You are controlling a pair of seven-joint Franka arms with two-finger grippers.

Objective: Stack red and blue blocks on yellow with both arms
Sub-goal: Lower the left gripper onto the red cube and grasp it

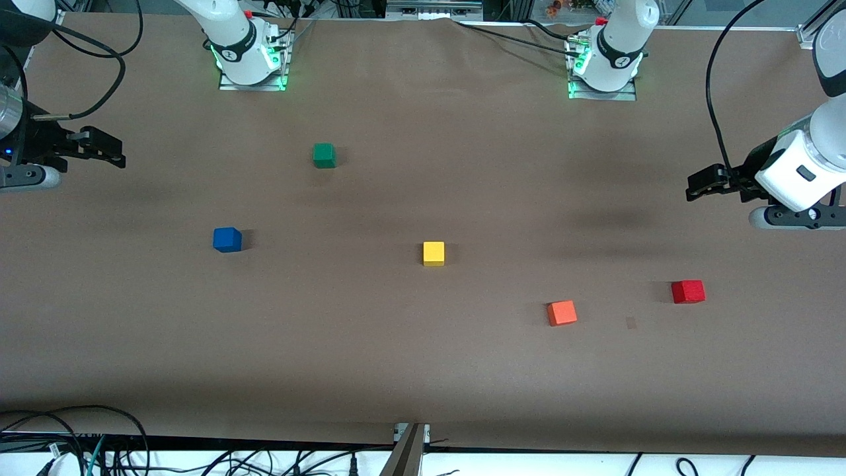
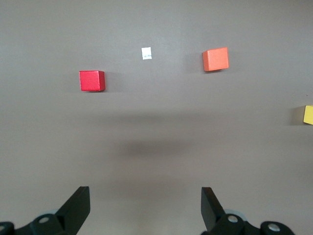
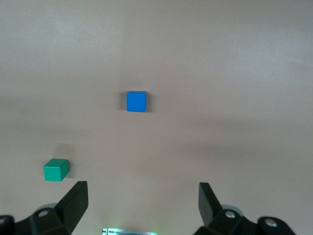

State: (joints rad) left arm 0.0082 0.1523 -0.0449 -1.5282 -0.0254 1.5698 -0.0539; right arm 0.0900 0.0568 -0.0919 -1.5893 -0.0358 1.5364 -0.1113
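Observation:
The yellow cube [image 1: 433,253] sits mid-table; its edge shows in the left wrist view [image 2: 308,114]. The blue cube [image 1: 227,239] lies toward the right arm's end and shows in the right wrist view [image 3: 136,101]. The red cube [image 1: 687,291] lies toward the left arm's end, nearer the front camera than the yellow one; the left wrist view [image 2: 92,81] shows it too. My left gripper [image 1: 695,187] hangs open and empty in the air at the left arm's end [image 2: 145,205]. My right gripper [image 1: 114,151] hangs open and empty at the right arm's end [image 3: 143,203].
An orange cube [image 1: 562,313] lies between the yellow and red cubes, nearest the front camera [image 2: 215,59]. A green cube [image 1: 324,155] sits nearer the arm bases [image 3: 55,170]. A small white tag [image 2: 146,53] lies on the brown table between red and orange.

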